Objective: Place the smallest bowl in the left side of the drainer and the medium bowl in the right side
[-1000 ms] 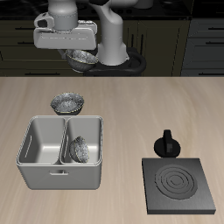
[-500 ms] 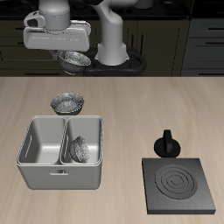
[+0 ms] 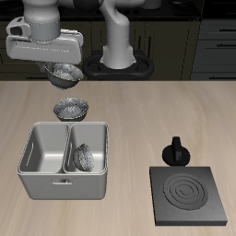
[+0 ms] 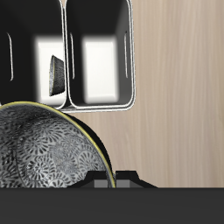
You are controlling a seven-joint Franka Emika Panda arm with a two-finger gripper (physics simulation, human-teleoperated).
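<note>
- Grey drainer (image 3: 63,161) lies with its long side along the table's front edge; one compartment holds a bowl on edge (image 3: 83,158), the other has nothing in it.
- Speckled bowl on the table (image 3: 72,109) sits just behind the drainer, mouth up.
- Gripper (image 3: 61,66) holds a speckled bowl (image 3: 64,73) in the air, behind the table bowl.
- Its size rank cannot be told.

Pale grey arm (image 3: 118,32), boxy hand (image 3: 62,66)
</note>
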